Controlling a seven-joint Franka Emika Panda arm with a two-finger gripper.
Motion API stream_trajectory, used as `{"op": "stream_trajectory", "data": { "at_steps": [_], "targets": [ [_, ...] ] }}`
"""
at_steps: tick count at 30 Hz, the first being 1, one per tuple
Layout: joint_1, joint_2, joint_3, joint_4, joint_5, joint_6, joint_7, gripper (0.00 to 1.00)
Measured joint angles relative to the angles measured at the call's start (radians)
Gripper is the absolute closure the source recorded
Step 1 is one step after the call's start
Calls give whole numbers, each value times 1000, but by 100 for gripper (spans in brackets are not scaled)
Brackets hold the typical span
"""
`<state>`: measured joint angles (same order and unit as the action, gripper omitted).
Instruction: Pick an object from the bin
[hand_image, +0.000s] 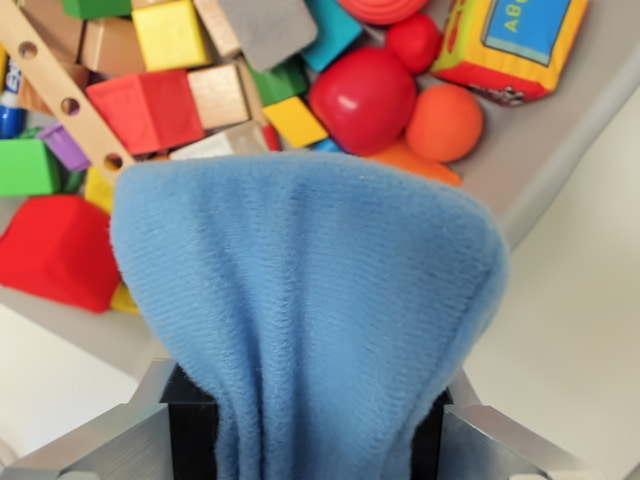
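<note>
Blue cloth hung pinched in my gripper, bunched narrow between the two metal fingers and fanning wide away from them, so its long axis ran straight out from my hand. I judged it already lifted, above the grey bin and its toys. Left of the cloth lay a red block and a green block; beyond its far edge sat a red ball and an orange ball; further right, a yellow soft cube. The cloth looked soft, fleecy and limp, likely to sway.
</note>
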<state>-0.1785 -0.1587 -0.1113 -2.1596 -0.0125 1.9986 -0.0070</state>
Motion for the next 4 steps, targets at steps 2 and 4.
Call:
{"op": "stream_trajectory", "data": {
  "at_steps": [2, 4],
  "targets": [
    [0, 0, 0, 0, 0, 0, 0, 100],
    [0, 0, 0, 0, 0, 0, 0, 100]
  ]
}}
